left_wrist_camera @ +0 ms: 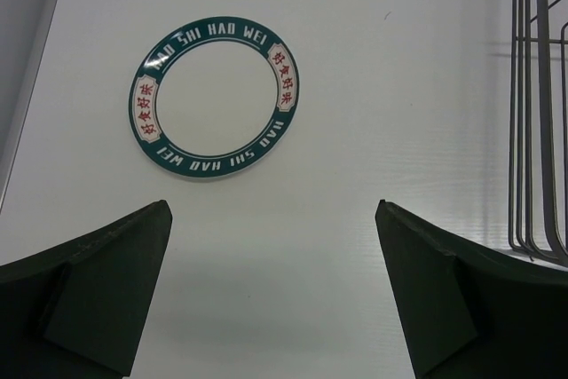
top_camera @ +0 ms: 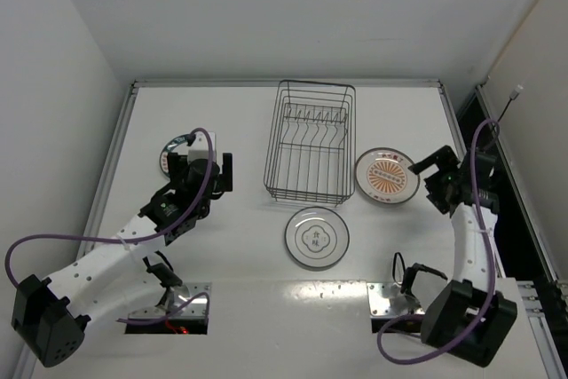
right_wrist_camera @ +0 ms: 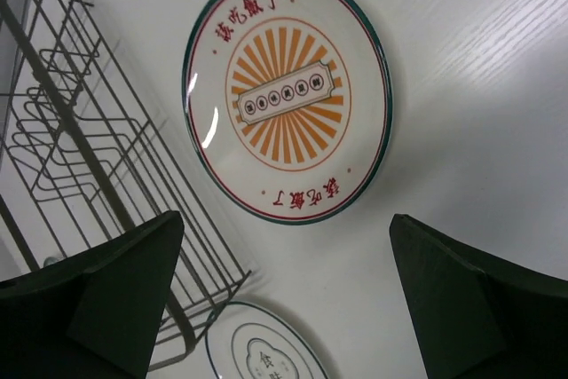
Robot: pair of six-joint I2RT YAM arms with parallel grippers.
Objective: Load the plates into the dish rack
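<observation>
The dish rack (top_camera: 310,143) stands mid-table, its long axis running away from the arms. All three plates lie flat on the table (top_camera: 240,246) outside it — the orange-patterned plate (right_wrist_camera: 286,93) just right, the white plate (top_camera: 317,237) just in front, the green-rimmed plate (left_wrist_camera: 216,97) well left, half hidden from above by the left arm (top_camera: 106,259). The left gripper (left_wrist_camera: 273,210) and right gripper (right_wrist_camera: 286,219) both gape wide, holding nothing.

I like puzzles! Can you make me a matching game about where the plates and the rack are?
Things:
1 green plate
2 orange plate
3 white plate
4 rack

Places:
A right of the rack
B just in front of the rack, nearer the arms
C left of the rack
D between two plates, nothing in it

Pairs: 1-C, 2-A, 3-B, 4-D
</observation>
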